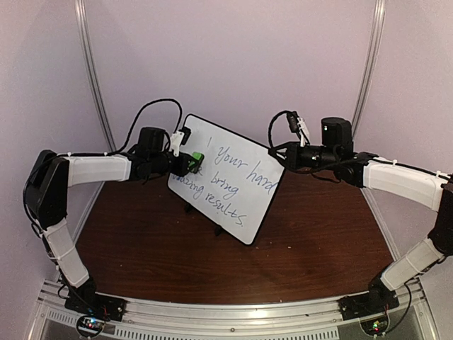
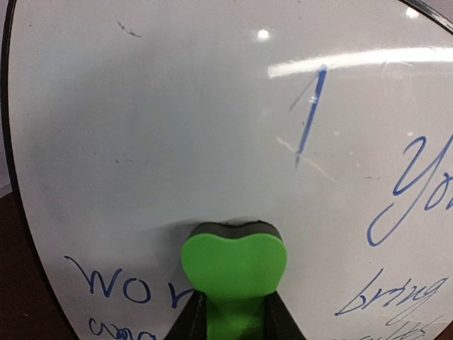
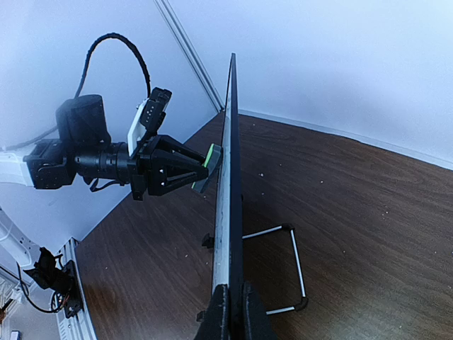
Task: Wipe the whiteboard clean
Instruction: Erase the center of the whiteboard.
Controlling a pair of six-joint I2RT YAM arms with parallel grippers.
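Hands were counted at two. The left hand (image 1: 190, 161) was closed on one green eraser (image 2: 233, 265), and the eraser's dark felt face was pressed against the upper left part of the whiteboard (image 1: 233, 180). The right hand (image 3: 230, 315) was clamped on the board's right edge, with one finger on each face.

One whiteboard was present. It was stood tilted on the brown worktop (image 1: 318, 241), between the two hands, with its written face turned toward the left hand. Several lines of blue handwriting were carried on that face.

Both arms and the whole board with all its writing were shown together only in the top view. In the left wrist view, the eraser was seen close up, with a single slanted blue stroke above it and faint grey smudges on the unwritten area around it. The board was shown edge-on only in the right wrist view. There, one wire stand (image 3: 294, 258) was seen on the worktop behind the board, and the eraser was seen touching the front face.
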